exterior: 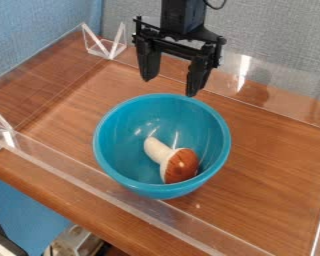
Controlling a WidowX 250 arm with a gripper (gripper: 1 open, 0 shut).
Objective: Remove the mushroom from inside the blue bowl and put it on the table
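Observation:
The blue bowl [163, 144] stands upright near the middle of the table [69, 95]. Inside it, toward the right front of the bowl's floor, the mushroom [174, 159] lies on its side, cream stem pointing back left and reddish-brown cap toward the front. My black gripper [174, 78] hangs above and behind the bowl's far rim, its two fingers spread wide apart and pointing down with nothing between them. It touches neither the bowl nor the mushroom.
Low clear acrylic walls [69, 170] edge the tabletop at the front, left and back. Bare wood lies to the left of the bowl and to its right toward the far corner. A blue surface shows beyond the table.

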